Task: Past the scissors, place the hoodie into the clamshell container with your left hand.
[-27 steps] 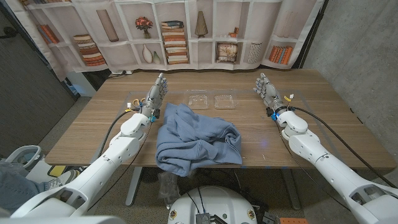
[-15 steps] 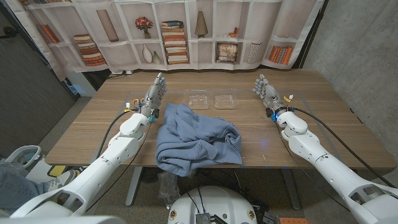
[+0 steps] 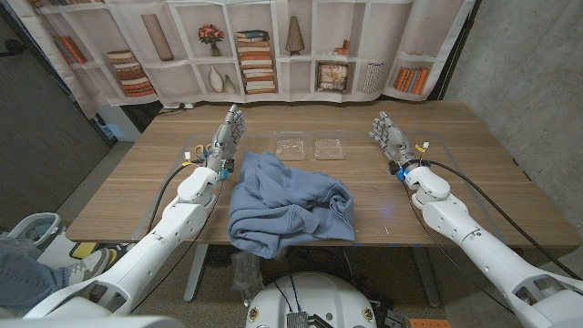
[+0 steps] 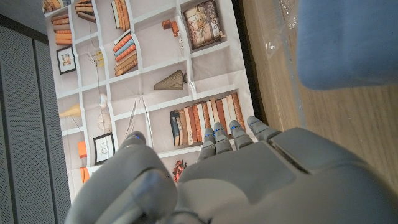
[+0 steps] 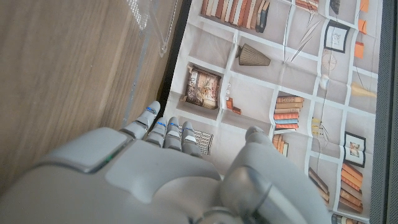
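Hoodie (image 3: 287, 202) untouched at table centre, container (image 3: 311, 147) at 12 o'clock. Only the arms moved slightly since earlier. Left hand (image 3: 228, 137) and right hand (image 3: 389, 137) both empty, fingers spread; grasp not started.

arms: smooth white shells, black cables running along each
left hand (image 3: 228, 134): grey
right hand (image 3: 388, 135): grey
fingers (image 4: 214, 140): blue bands

Head view overhead; wrist views close, facing bookshelf backdrop (image 3: 273, 46).
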